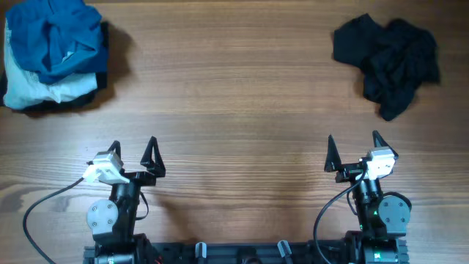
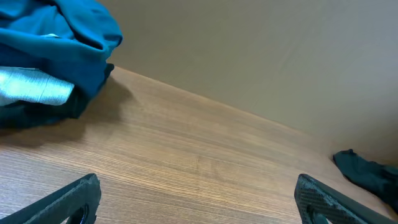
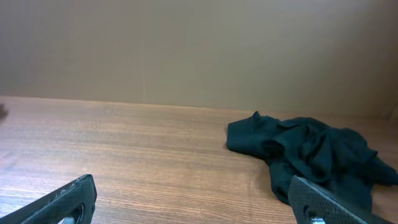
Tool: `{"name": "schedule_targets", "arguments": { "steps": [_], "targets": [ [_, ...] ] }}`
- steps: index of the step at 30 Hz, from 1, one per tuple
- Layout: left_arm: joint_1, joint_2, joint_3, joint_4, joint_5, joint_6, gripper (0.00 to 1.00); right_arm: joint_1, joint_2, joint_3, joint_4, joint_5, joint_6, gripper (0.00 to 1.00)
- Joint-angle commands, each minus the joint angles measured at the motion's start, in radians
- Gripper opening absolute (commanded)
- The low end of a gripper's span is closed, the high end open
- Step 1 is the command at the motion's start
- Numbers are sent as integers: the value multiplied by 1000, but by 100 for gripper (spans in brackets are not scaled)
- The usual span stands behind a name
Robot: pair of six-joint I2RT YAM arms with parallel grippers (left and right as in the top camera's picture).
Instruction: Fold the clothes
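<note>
Wooden table (image 1: 234,95), blue clothes pile (image 1: 55,44) far-left, dark garment (image 1: 388,59) far-right.

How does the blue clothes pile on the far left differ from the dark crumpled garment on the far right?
The bright blue clothes pile shows several layers: blue over pale blue and black pieces; the dark crumpled garment looks like one near-black piece. The pile is blocky and heaped; the garment sprawls irregularly. Both lie on the wooden table.

Saw a black garment (image 1: 387,60) bunched up, unfolded, at the far right; found a pile (image 1: 51,55) at the far left, rumpled blue over pale and black layers.
</note>
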Motion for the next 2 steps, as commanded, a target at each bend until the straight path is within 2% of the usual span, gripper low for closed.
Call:
{"name": "schedule_targets", "arguments": {
  "steps": [1, 2],
  "targets": [
    [-3, -7, -8, 0, -9, -10, 100, 3, -8, -5, 5, 0, 8, 100],
    [-3, -7, -8, 0, -9, -10, 100, 3, -8, -5, 5, 0, 8, 100]
  ]
}}
